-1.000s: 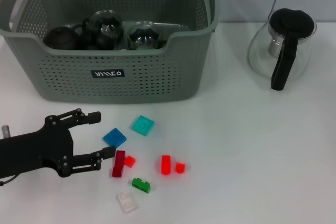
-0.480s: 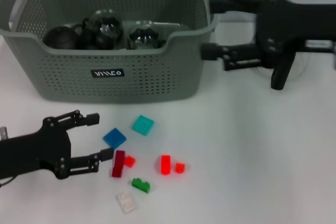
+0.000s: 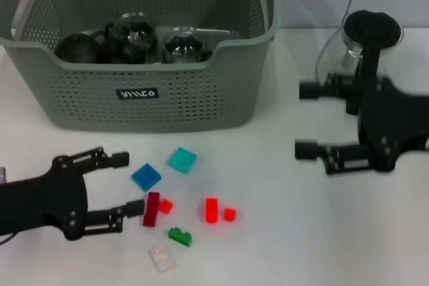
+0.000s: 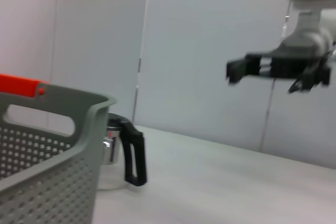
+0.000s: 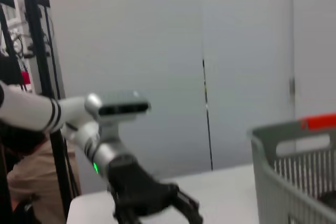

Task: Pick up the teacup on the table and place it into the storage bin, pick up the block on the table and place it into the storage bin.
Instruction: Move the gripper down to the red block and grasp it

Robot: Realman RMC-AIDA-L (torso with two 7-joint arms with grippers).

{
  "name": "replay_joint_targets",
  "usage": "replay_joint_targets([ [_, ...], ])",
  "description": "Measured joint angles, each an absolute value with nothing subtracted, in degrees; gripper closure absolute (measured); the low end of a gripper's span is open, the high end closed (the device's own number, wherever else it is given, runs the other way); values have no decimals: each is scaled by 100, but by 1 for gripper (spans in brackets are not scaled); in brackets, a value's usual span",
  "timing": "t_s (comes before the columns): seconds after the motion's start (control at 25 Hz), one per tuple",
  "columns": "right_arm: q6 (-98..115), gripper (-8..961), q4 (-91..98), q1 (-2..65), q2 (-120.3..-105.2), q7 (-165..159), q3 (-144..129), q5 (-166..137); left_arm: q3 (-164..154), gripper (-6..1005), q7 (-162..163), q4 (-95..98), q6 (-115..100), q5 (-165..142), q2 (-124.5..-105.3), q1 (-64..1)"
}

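While your left gripper [image 3: 127, 182] has barely moved in the last second, hanging low over the table [image 3: 322, 246] with its fingers spread wide around the near edge of the block cluster, your right gripper [image 3: 305, 120] has swung into view, reached toward the rim of the storage bin [image 3: 167, 108] half a second ago, and now sits pulled back to the right, in front of the glass teapot [image 3: 362, 58], fingers wide apart and holding nothing.

You can read that as the right arm retreating from the bin, and as the teacup half being done: glass cups [image 3: 181, 45] and a dark pot [image 3: 77, 48] lie inside the bin, and no cup stands on the table. That is a judgement only.

Your likeliest block target is the dark red block [image 3: 151, 208], just beyond the lower fingertip. Its long axis runs toward and away from you, nearly crosswise to the gripper's reach, so the open jaws would close along its length, not across it. A small red block [image 3: 165, 205] touches its side, and the blue tile [image 3: 146, 176] lies close by.
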State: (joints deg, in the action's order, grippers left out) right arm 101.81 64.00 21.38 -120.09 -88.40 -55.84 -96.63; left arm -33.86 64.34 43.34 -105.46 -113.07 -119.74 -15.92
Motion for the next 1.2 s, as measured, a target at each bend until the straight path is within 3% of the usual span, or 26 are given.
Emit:
replay_joint_targets([
  [0.32, 10091, 22, 6067, 2332, -12024, -8781, -5777, -10710, -3342, 170, 6394, 4343, -10753, -11490, -11909, -1601],
  [0.64, 9874, 24, 5649, 3070, -12025, -9238, -6089, -11853, -3364, 170, 6397, 4342, -10636, -11746, -11900, -1645],
  [1.2, 7766, 28, 4963, 3949, -12079, -9396, -8182, -11891, -3331, 169, 6407, 4299, -10478, -11801, -11976, -1645],
])
